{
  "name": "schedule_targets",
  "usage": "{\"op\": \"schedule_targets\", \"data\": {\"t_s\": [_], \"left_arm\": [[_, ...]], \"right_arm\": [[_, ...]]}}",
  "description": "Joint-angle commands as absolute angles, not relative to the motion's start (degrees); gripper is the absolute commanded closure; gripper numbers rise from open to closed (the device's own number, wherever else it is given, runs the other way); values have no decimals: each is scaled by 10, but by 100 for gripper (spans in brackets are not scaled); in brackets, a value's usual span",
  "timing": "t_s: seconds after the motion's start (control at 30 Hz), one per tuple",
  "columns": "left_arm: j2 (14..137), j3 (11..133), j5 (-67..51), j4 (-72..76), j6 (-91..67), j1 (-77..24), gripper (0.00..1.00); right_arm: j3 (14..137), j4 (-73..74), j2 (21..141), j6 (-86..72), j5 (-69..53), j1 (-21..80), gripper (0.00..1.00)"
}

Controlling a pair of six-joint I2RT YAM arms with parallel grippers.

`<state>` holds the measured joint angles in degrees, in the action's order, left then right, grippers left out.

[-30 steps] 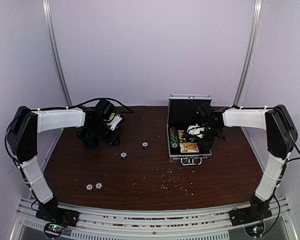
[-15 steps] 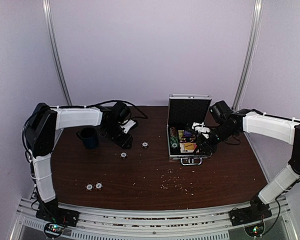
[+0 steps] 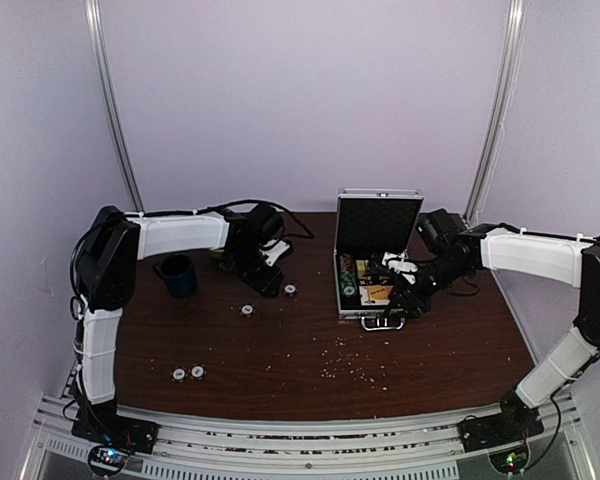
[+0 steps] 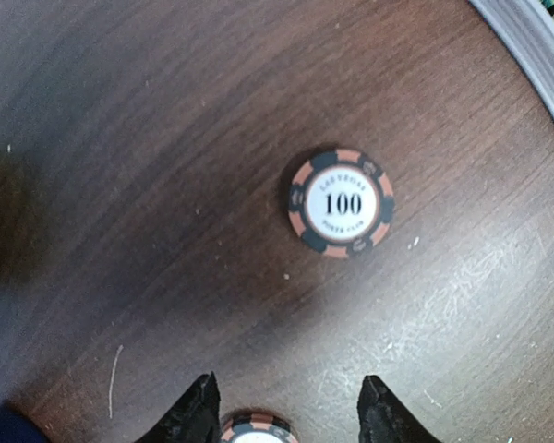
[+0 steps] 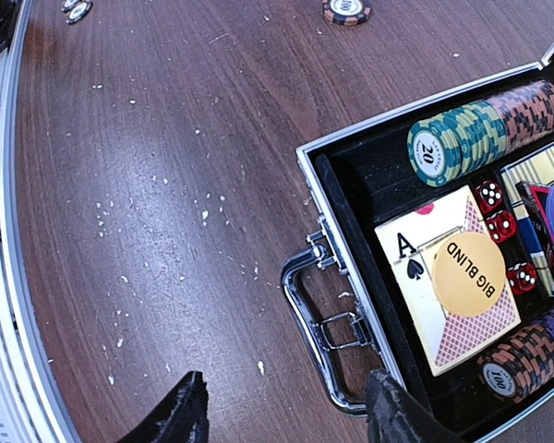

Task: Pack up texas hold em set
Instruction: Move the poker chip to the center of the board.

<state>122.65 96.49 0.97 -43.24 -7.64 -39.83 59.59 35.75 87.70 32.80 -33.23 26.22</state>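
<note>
The left gripper's [image 4: 288, 411] fingers are standing apart and gripping nothing. One loose poker chip [image 4: 256, 430] is showing in the gap between their tips, and a "100" chip [image 4: 342, 203] is lying just beyond it on the wooden table [image 4: 120, 138]. A second ago this arm was hovering at the dark blue mug [image 3: 178, 275]; it is now reaching rightward over these two chips, which looks like lining up the next pick.

The right gripper's [image 5: 286, 406] fingers are also spread and empty, hanging over bare wood just near of the handle [image 5: 303, 318]. It is backing out of the aluminium case [image 3: 378, 222], where it was working a moment ago.

The case is sitting open at far right, holding a row of "20" chips [image 5: 462, 129], red dice [image 5: 494, 210], a card deck [image 5: 415, 254] and the BIG BLIND button [image 5: 469, 274]. Two more chips [image 3: 188, 373] are waiting near left, so I judge the packing unfinished.
</note>
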Motion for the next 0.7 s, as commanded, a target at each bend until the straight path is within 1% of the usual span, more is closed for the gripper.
{"op": "schedule_targets", "data": {"t_s": [0.0, 0.17, 0.4, 0.5, 0.67], "left_arm": [[1218, 968, 24, -492, -98, -398, 47], [1209, 940, 28, -520, -106, -397, 44], [1201, 911, 49, -536, -115, -398, 44], [1169, 883, 54, -540, -123, -397, 43], [1079, 805, 33, -560, -146, -398, 40]], "right_arm": [[600, 361, 883, 334, -338, 263, 41], [604, 372, 892, 341, -338, 268, 41], [605, 379, 898, 345, -336, 278, 40], [604, 381, 897, 345, -336, 279, 40], [604, 385, 898, 345, -338, 279, 40]]}}
